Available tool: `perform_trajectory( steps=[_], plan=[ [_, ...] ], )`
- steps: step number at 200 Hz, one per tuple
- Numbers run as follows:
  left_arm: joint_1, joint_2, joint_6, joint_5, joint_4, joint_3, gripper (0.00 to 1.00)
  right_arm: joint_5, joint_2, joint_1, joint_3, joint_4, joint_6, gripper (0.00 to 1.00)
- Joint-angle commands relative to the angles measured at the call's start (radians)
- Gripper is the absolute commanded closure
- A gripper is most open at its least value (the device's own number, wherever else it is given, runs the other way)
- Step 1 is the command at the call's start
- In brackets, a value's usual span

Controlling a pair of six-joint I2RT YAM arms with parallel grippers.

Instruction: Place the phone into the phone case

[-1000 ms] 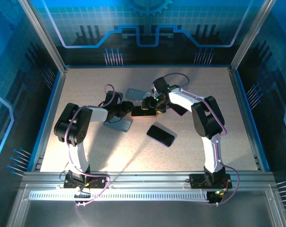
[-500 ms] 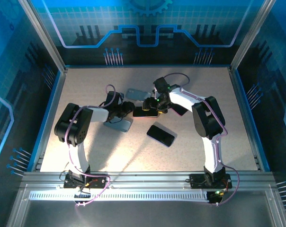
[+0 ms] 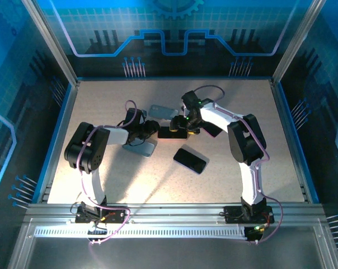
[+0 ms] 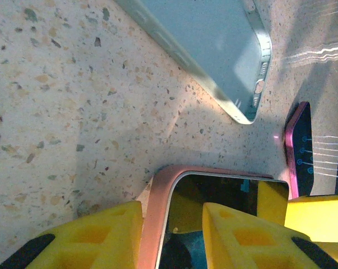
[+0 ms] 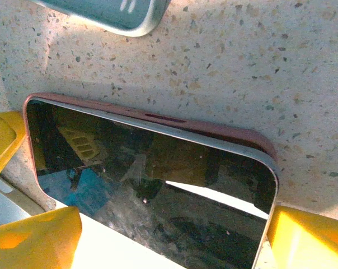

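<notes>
The black glass-fronted phone looks part-seated in the pink silicone phone case on the table — left gripper jaws stand part open astride its rim, right gripper jaws straddle wide, contact unclear. Press your corners down evenly — no sliding.

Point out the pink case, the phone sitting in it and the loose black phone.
pink case (image 5: 124, 110): right wrist view, its far long rim.
phone (image 5: 152, 179): right wrist view, middle of its dark screen.
loose black phone (image 3: 190, 159): top external view, middle of its screen.
</notes>
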Motion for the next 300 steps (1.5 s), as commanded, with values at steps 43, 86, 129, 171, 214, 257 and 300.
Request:
perform_trajectory(
  steps=[43, 86, 129, 171, 214, 257, 300],
  plan=[
    [-0.004, -0.029, 0.001, 0.023, 0.003, -0.018, 0.65, 0.024, -0.071, -0.011, 0.013, -0.037, -0.021, 0.14],
    [-0.004, -0.054, 0.010, 0.016, -0.019, -0.020, 0.66, 0.018, -0.132, -0.017, -0.051, 0.002, -0.033, 0.18],
    [-0.011, -0.062, 0.024, 0.007, -0.058, 0.001, 0.65, 0.013, -0.187, -0.020, -0.169, 0.072, -0.049, 0.84],
    [-0.028, -0.052, 0.048, -0.011, -0.116, 0.032, 0.66, 0.032, -0.204, -0.023, -0.252, 0.120, -0.062, 1.00],
    [-0.034, -0.042, 0.053, -0.031, -0.143, 0.051, 0.66, 0.029, -0.197, -0.032, -0.284, 0.149, -0.060, 1.00],
    [-0.033, -0.037, 0.058, -0.043, -0.162, 0.059, 0.66, 0.014, -0.172, -0.041, -0.284, 0.159, -0.064, 1.00],
    [-0.034, -0.030, 0.057, -0.043, -0.162, 0.063, 0.66, 0.015, -0.142, -0.042, -0.276, 0.151, -0.065, 1.00]
  ],
)
